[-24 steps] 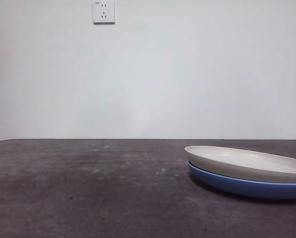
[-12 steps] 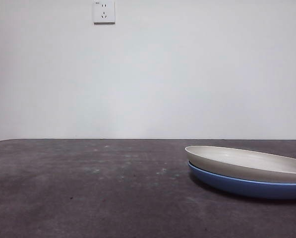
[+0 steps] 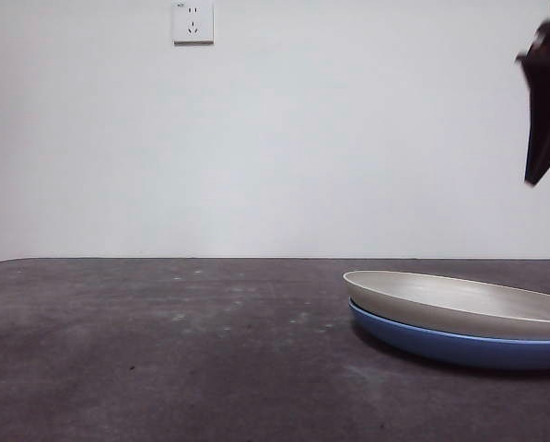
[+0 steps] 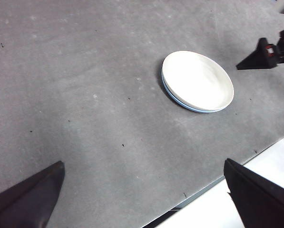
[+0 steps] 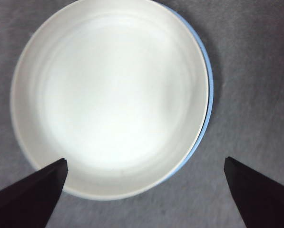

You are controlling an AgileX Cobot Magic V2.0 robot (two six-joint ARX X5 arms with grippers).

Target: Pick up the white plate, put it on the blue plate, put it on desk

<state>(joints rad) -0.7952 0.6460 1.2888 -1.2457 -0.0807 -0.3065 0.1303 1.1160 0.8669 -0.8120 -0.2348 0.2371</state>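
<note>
The white plate [image 3: 459,302] lies inside the blue plate [image 3: 440,343] on the right of the desk [image 3: 164,368]. My right gripper [image 3: 535,166] hangs above the stack at the top right corner of the front view. Its wrist view looks straight down on the white plate [image 5: 111,97], with a strip of the blue plate [image 5: 209,95] showing along one side. The right gripper [image 5: 144,160] is open and holds nothing. My left gripper [image 4: 142,164] is open too, high and far from the white plate [image 4: 197,80] and the blue plate [image 4: 189,108]. It also sees the right gripper [image 4: 263,50] beside the stack.
A wall socket [image 3: 193,22] sits on the white wall behind the desk. The desk's edge [image 4: 218,185] runs close to the plates in the left wrist view, with pale floor beyond it.
A dark gripper has come into the front view at the top right, above the plates. The two stacked plates have not moved.
</note>
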